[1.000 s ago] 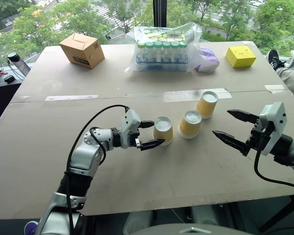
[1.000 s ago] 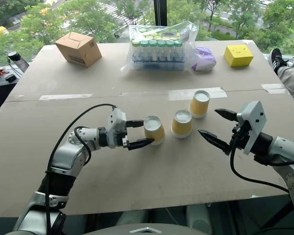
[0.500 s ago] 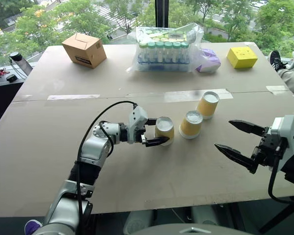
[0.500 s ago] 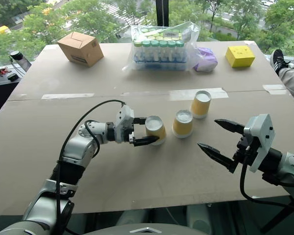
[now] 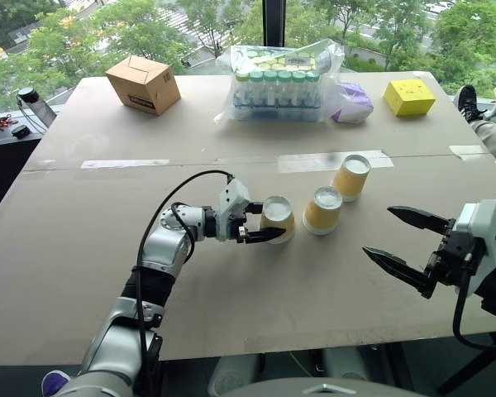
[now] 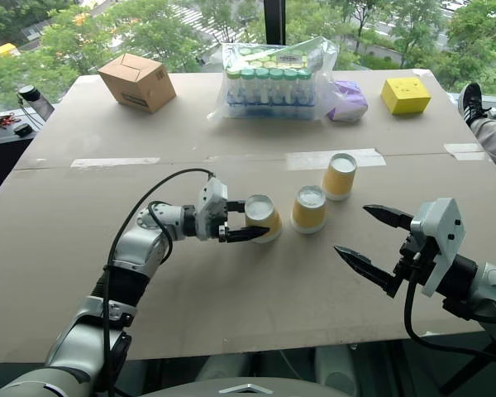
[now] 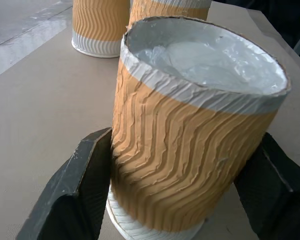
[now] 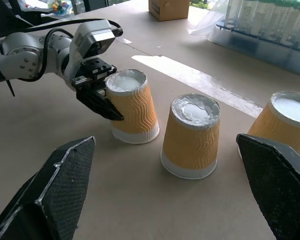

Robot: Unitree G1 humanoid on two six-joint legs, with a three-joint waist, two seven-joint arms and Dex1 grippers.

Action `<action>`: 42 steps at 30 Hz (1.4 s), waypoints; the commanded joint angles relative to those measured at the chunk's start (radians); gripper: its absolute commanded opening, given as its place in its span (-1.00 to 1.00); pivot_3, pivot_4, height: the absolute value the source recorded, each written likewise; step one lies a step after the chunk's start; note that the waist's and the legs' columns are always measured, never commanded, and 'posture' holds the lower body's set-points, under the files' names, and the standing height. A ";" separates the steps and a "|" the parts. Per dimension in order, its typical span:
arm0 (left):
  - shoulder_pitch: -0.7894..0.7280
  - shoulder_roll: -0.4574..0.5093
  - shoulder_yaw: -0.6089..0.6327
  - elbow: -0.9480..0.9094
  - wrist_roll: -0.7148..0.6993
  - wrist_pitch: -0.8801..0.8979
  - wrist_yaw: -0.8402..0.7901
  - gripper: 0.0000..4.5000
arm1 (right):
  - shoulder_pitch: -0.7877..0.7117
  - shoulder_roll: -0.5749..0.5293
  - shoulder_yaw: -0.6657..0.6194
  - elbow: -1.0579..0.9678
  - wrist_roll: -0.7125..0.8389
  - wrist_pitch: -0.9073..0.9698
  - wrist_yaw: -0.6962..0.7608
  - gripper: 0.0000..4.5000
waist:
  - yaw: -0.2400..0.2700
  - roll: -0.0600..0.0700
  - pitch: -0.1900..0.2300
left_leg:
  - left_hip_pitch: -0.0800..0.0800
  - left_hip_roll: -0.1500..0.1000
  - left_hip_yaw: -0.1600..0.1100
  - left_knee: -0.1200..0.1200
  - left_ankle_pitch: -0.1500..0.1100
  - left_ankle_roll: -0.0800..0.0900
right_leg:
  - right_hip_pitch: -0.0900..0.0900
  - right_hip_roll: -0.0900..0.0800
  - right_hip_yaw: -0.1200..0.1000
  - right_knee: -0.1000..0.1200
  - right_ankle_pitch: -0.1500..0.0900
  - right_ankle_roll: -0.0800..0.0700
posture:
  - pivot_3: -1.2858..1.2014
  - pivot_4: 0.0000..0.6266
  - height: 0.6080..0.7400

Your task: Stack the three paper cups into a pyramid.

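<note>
A wide cardboard-topped table [image 5: 231, 314] (two sheets joined by pale tape [image 5: 120, 164]) stands before large windows [image 5: 83, 33] showing sunlit green trees outside in daylight.

The two head views looked down and forward across the table [image 5: 83, 273]. The left wrist view sat close against one cup [image 7: 190, 150]; the right wrist view faced all three from farther back.

The paper cups [image 5: 323, 210] are mustard yellow with wavy ribbing and white bands. Gripper fingers [image 5: 260, 235] are black. There's a bright yellow box [image 5: 408, 97] by the tabletop's far right corner.
</note>
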 commanded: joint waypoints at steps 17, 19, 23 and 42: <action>-0.120 -0.070 -0.011 0.084 0.034 -0.028 -0.034 0.51 | 0.029 -0.015 -0.028 -0.064 0.021 -0.022 -0.050 1.00 | -0.002 0.000 0.000 | 0.000 -0.001 0.000 0.000 0.000 0.000 | 0.000 0.000 0.000 0.000 0.000 0.000 | 0.03 -0.52 1.00; -0.123 -0.075 -0.010 0.082 0.031 -0.014 -0.037 0.51 | 0.036 -0.014 -0.029 -0.068 0.014 -0.027 -0.053 1.00 | -0.001 0.000 0.000 | 0.000 -0.001 0.000 0.000 0.000 0.000 | 0.000 0.000 0.000 0.000 0.000 0.000 | 0.03 -0.52 1.00; -0.124 -0.077 -0.005 0.084 0.042 -0.010 -0.027 0.51 | 0.044 -0.015 -0.030 -0.070 0.015 -0.033 -0.060 1.00 | -0.001 0.000 0.000 | 0.000 -0.001 0.000 0.001 0.000 0.000 | 0.000 0.000 0.000 0.000 0.000 0.000 | 0.03 -0.52 1.00; -0.151 -0.093 -0.006 0.107 0.049 0.053 -0.033 0.79 | 0.051 -0.022 -0.031 -0.078 0.024 -0.031 -0.069 1.00 | 0.000 0.000 0.000 | 0.000 -0.001 0.000 0.001 0.000 0.000 | 0.000 0.000 0.000 0.000 0.000 0.000 | 0.03 -0.52 1.00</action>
